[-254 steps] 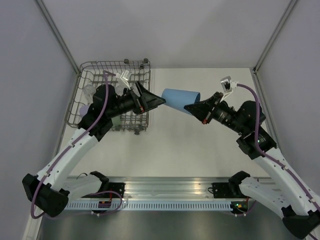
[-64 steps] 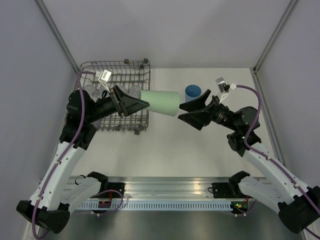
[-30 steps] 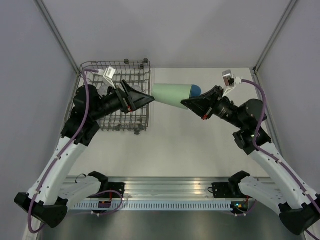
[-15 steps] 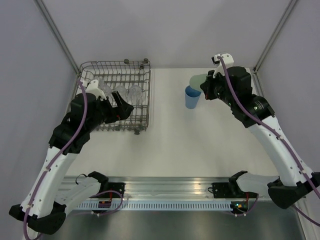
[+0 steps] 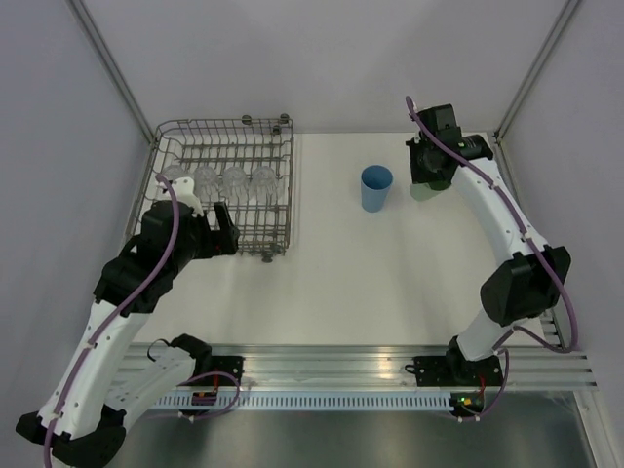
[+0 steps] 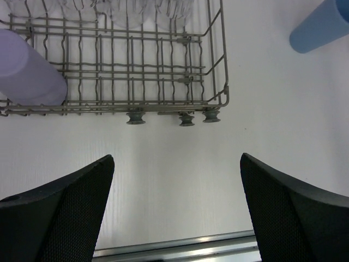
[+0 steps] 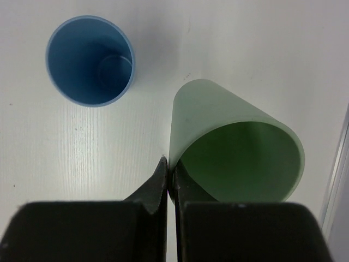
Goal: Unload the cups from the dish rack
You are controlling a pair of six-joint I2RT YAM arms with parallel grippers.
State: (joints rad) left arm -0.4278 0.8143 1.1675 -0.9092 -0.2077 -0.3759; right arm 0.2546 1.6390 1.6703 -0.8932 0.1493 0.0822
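Outside the dish rack (image 5: pixel 289 185): blue cup (image 5: pixel 376 187) standing, green cup (image 7: pixel 218 125) pinched in my right gripper (image 7: pixel 170 185). Left inside: lilac cup (image 6: pixel 27 73), clear cups (image 5: pixel 220 181). My left gripper (image 6: pixel 175 159) is spread.

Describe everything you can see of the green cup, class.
The green cup is a pale green, opaque, plastic-looking tumbler. It is plain and smooth, widens from base to round open mouth, and has nothing inside. It is mouth-up, outside the dish rack, to the right of the blue cup and apart from it, over the white table. The right gripper is shut on its rim wall. Its base is held up off the table.
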